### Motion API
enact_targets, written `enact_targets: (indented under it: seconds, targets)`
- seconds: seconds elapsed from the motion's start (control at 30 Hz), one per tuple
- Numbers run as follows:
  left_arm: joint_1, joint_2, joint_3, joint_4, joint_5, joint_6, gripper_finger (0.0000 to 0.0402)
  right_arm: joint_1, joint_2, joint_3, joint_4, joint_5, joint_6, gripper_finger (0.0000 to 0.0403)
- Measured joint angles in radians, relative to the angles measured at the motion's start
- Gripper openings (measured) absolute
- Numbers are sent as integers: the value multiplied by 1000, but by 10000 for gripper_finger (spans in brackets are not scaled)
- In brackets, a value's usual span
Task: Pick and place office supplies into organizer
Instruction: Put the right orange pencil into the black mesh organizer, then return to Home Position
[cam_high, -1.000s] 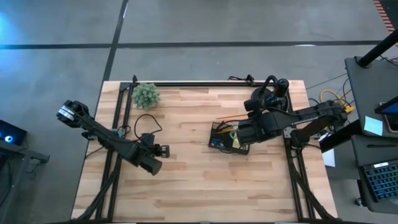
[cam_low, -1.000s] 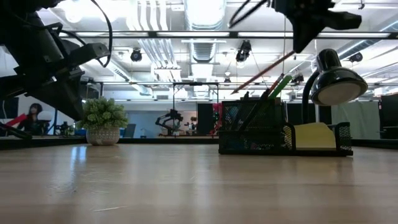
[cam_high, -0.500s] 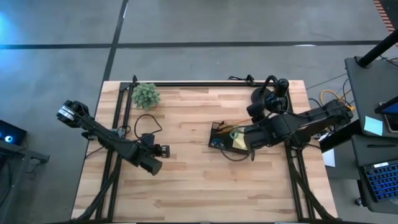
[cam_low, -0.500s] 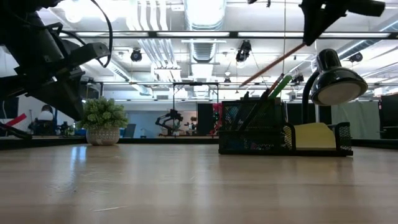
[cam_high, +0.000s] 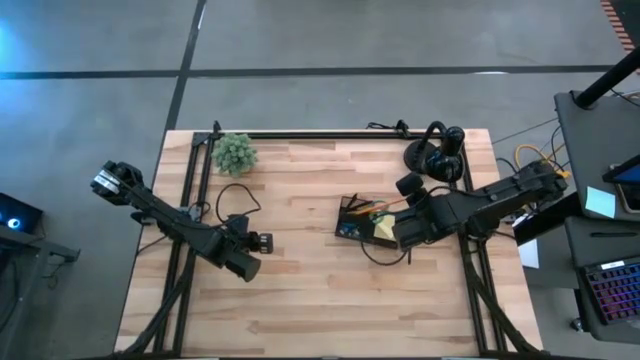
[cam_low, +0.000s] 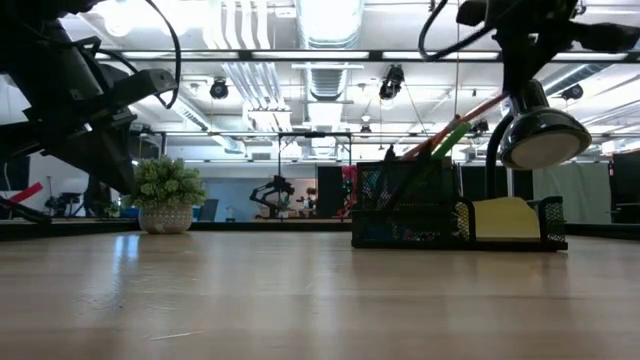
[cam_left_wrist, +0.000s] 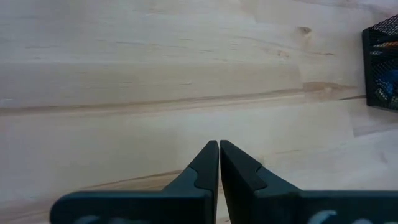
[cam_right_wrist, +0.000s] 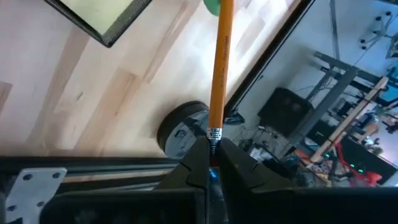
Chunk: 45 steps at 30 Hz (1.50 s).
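Observation:
The black mesh organizer (cam_high: 358, 222) stands on the table right of centre and also shows in the low view (cam_low: 400, 215). It holds green-handled scissors (cam_low: 451, 134), dark pens and a yellow sticky-note pad (cam_low: 506, 216). My right gripper (cam_right_wrist: 212, 149) is just right of the organizer (cam_high: 408, 206), above the table, shut on an orange pencil (cam_right_wrist: 219, 68). The pencil slants down toward the organizer's tall compartment (cam_low: 455, 125). My left gripper (cam_left_wrist: 219, 155) is shut and empty above the bare wood at the left (cam_high: 263, 242). My right gripper pinches the pencil at its eraser end, right behind the metal ferrule (cam_right_wrist: 214, 133), between its two fingers. The pencil runs straight on from the fingers. It is tilted, its eraser end high and its tip end down among the things in the organizer; what the tip touches is hidden.
A black desk lamp (cam_high: 440, 155) stands just beyond the organizer, its head (cam_low: 541, 135) near my right arm and its base in the right wrist view (cam_right_wrist: 181, 129). A small potted plant (cam_high: 235, 153) stands at the far left. A black rail frames the table's far edge.
My right gripper has gone toward the table's right and near edges and come down a little, taking the pencil's eraser end with it. The pencil has slid right, and its tip end has come down into the organizer's tall compartment.

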Motion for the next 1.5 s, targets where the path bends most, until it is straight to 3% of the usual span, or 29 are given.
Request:
enact_targets:
  seconds: [0.33, 0.57, 1.07, 1.17, 1.27, 1.33, 1.43, 1.5]
  targets:
    - [0, 0, -2, 5, -22, 0, 0, 0, 50, 50, -1, 129, -75, 13]
    - [0, 13, -2, 6, -24, 0, 0, 1, 64, 59, 18, 135, -152, 16]
    - [0, 36, 0, 14, -22, 0, 0, 42, 136, 211, 85, 154, -139, 140]
    - [0, 36, 0, 27, -21, 0, 0, 51, 129, 257, 26, 154, 0, 155]
    - [0, 36, 0, 84, -24, 10, 0, 51, 99, 304, 5, 136, 304, 165]
    - [2, 36, 1, 163, -45, 61, 0, 54, 70, 340, 3, 44, 506, 169]
    - [9, 26, 13, 320, -108, 240, 0, 51, 37, 394, 5, -25, 804, 171]
    - [26, 0, 22, 483, -130, 456, 0, 53, 21, 427, 13, -64, 952, 169]
